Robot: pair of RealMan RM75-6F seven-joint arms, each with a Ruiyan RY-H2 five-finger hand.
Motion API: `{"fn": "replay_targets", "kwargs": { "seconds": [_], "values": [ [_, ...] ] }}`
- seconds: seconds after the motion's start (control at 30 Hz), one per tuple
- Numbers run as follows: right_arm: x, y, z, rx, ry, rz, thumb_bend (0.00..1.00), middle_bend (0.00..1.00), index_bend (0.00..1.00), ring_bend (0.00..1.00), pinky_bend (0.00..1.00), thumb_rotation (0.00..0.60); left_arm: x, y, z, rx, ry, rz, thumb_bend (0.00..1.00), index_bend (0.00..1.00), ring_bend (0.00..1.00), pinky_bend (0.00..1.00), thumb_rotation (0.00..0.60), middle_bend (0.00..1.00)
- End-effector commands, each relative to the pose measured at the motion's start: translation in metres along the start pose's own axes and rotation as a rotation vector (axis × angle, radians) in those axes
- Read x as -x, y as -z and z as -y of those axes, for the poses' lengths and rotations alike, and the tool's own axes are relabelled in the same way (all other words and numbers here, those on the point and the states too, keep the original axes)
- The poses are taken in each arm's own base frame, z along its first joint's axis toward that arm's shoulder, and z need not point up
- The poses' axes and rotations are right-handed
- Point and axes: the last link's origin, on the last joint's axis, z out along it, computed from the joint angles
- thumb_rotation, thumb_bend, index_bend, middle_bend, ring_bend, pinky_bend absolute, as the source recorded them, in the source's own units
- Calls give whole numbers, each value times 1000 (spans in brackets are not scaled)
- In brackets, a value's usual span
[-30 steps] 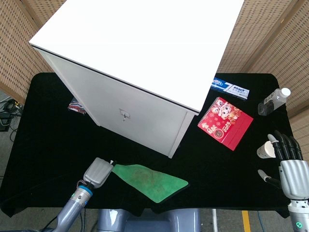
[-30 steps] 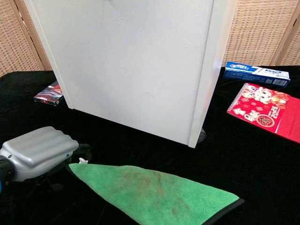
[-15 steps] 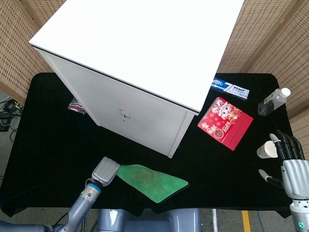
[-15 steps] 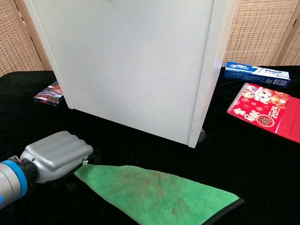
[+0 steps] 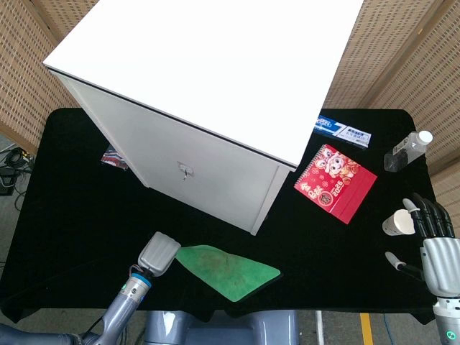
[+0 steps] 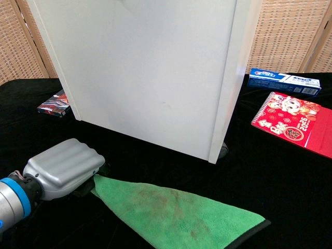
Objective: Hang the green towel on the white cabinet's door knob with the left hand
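The green towel (image 5: 226, 268) lies flat on the black table (image 5: 65, 208) near its front edge, in front of the white cabinet (image 5: 208, 93), its narrow corner pointing toward the left hand (image 5: 159, 253). That hand sits at the towel's left tip, knuckles up, its grey back covering the corner; in the chest view the cloth's edge runs right under the hand (image 6: 65, 167), so the two are touching or nearly so. The fingers are tucked beneath and hidden, and I cannot tell whether they are closed on the towel or apart. The cabinet's door knob (image 5: 185, 170) is on the front face, well above and behind the towel.

The right hand (image 5: 435, 241) is at the table's right front corner, fingers extended and slightly apart, holding nothing, just beside a small white cup (image 5: 396, 223). Farther back on the right lie a red calendar (image 5: 335, 182), a toothpaste box (image 5: 343, 131) and a clear bottle (image 5: 407, 149). A small red packet (image 6: 53, 103) lies by the cabinet's left side.
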Motion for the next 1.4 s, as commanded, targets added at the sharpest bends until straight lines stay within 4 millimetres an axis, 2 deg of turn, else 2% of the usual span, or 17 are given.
{"fn": "replay_targets", "kwargs": {
  "seconds": [0.03, 0.27, 0.4, 0.43, 0.67, 0.9, 0.93, 1.07, 1.4],
  "values": [
    [0, 0, 0, 2, -3, -1, 86, 0, 5, 0, 0, 600, -4, 7, 9, 6, -9, -51, 617, 642, 715, 653, 600, 820],
    [-1, 0, 0, 1, -6, -3, 86, 0, 5, 0, 0, 600, -36, 27, 32, 66, -75, -253, 617, 699, 715, 653, 600, 820],
    [-1, 0, 1, 1, -8, -7, 86, 0, 5, 0, 0, 600, -55, 36, 40, 110, -111, -365, 614, 800, 715, 653, 600, 820],
    [-1, 0, 1, 1, -8, -9, 86, 0, 6, 0, 0, 600, -67, 40, 43, 135, -131, -431, 614, 824, 715, 653, 600, 820],
    [-1, 1, 1, 0, -12, -15, 87, 0, 5, 0, 0, 600, -97, 54, 46, 180, -187, -555, 615, 891, 715, 653, 600, 820],
    [-3, 1, 1, 2, -20, -22, 86, 0, 5, 0, 0, 600, -124, 55, 47, 170, -237, -622, 616, 909, 715, 653, 600, 820],
    [-2, 1, 1, 2, -21, -20, 87, 0, 5, 0, 0, 600, -135, 54, 48, 162, -247, -652, 615, 909, 715, 653, 600, 820],
    [-2, 1, 1, 0, -21, -20, 86, 0, 6, 0, 0, 600, -156, 48, 48, 156, -266, -680, 615, 909, 715, 653, 600, 820],
    [-2, 0, 1, 4, -29, -22, 86, 0, 6, 0, 0, 600, -191, 41, 44, 149, -306, -748, 614, 909, 715, 653, 600, 820]
  ]
}}
